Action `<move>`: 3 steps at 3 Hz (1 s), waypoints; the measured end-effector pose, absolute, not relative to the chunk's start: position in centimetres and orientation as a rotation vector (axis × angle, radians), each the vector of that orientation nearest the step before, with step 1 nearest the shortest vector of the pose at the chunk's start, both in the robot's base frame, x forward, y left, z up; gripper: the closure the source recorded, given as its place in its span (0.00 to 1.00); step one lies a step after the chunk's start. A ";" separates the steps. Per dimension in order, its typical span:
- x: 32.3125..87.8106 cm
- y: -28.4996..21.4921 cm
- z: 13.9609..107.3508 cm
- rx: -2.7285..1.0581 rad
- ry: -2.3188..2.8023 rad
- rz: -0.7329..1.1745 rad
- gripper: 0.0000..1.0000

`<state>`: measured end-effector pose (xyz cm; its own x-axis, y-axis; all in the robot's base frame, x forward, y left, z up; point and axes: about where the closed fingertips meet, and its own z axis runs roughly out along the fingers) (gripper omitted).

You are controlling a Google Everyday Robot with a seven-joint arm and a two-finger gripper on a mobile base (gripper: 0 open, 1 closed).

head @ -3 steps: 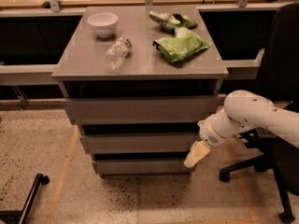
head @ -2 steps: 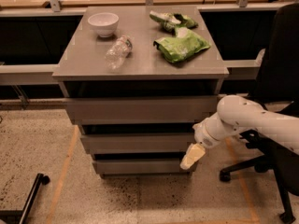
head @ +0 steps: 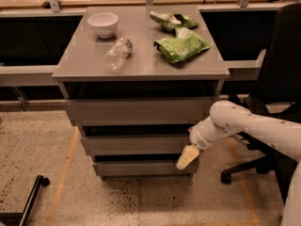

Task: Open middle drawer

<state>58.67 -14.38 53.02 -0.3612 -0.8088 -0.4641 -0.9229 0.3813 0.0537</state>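
Gripper (head: pixel 187 157) being held at lower right corner of middle drawer (head: pixel 134 144), jaws being held open, tips (head: pixel 182 164) being pointed down-left.

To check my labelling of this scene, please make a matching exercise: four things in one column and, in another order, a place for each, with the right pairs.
Things
1. white bowl
2. plastic bottle
3. larger green bag
4. gripper

Places
A. right part of the cabinet top
B. at the lower right corner of the middle drawer
C. back left of the cabinet top
D. lying on its side, left front of the cabinet top

Pairs: 1-C, 2-D, 3-A, 4-B
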 end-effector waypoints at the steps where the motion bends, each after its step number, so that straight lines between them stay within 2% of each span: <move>1: 60.1 -13.7 51.5 -1.507 2.276 0.459 0.00; 3: 62.8 -13.6 48.2 -1.432 2.254 0.544 0.00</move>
